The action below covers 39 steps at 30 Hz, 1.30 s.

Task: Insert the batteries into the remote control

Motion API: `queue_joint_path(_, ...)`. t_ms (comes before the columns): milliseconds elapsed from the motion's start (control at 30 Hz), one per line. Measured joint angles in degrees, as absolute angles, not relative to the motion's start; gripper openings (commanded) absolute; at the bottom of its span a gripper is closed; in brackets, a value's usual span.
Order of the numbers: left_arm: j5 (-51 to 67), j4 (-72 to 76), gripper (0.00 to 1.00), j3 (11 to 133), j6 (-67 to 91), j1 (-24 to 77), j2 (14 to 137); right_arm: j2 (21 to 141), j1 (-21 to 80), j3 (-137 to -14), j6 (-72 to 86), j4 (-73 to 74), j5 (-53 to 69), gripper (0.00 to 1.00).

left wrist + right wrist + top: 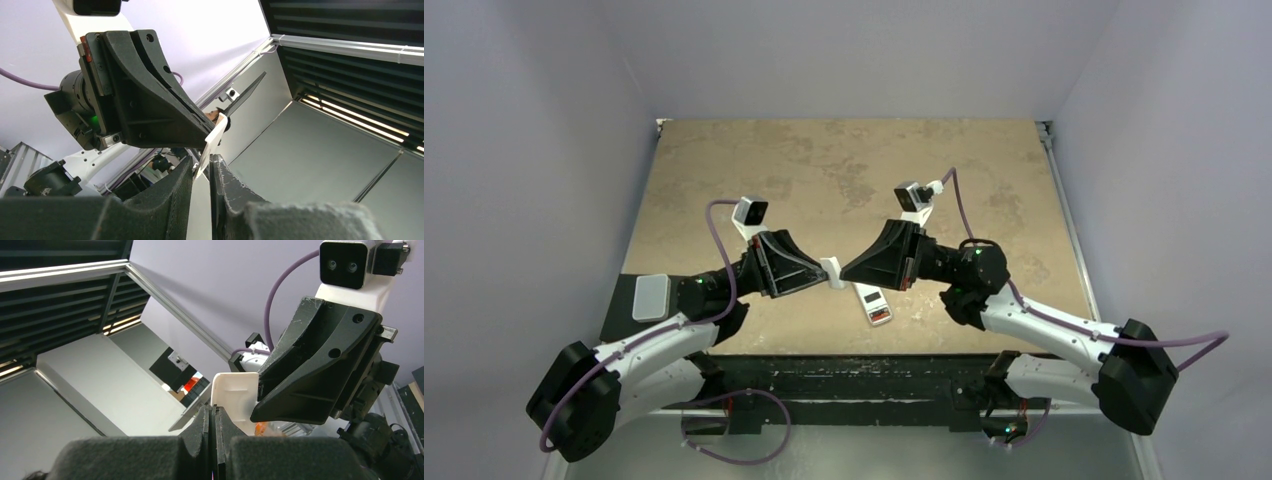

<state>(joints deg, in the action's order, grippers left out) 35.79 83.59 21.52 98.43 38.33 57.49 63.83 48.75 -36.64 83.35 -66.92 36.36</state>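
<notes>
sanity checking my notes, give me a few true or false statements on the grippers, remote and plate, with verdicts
1. The left gripper and right gripper meet at one white piece. True.
2. The remote is held in the left gripper. False: it lies on the table, below the right gripper.
3. A grey plate sits by the left arm. True.
4. The right gripper is wide open. False: its fingers are closed on the white piece.

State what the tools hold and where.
A small white flat piece, between them: left tool still closing on one end, right tool gripping the opposite end.
</notes>
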Motion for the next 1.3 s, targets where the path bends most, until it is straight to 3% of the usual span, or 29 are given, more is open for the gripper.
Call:
queue_joint_path(200,35.77,83.61,0.00,21.54,98.50,38.26,57.47,63.68,48.75,-36.62,83.29,-66.57,35.57,0.12)
queue_joint_path(300,35.59,84.12,0.00,21.69,98.59,38.24,57.14,63.31,48.73,-36.58,83.15,-65.95,35.44,0.18)
queue_joint_path(433,35.62,84.40,0.00,21.96,98.61,38.26,56.80,62.24,48.75,-36.45,82.41,-63.57,35.44,0.38)
queue_joint_path(533,35.59,84.40,0.00,21.98,98.61,38.26,56.62,60.66,48.75,-36.36,80.42,-59.42,35.46,0.46)
queue_joint_path(733,35.64,84.36,0.00,22.00,98.43,38.26,55.64,53.65,48.75,-38.46,70.43,-41.04,34.09,0.53)
queue_joint_path(1000,36.12,80.47,0.00,22.00,95.92,38.26,51.44,46.63,48.75,-51.27,51.44,-11.35,28.32,0.59)
queue_joint_path(1300,40.66,59.88,0.00,24.36,87.94,38.26,49.47,46.09,48.75,-59.83,30.74,14.35,23.22,0.60)
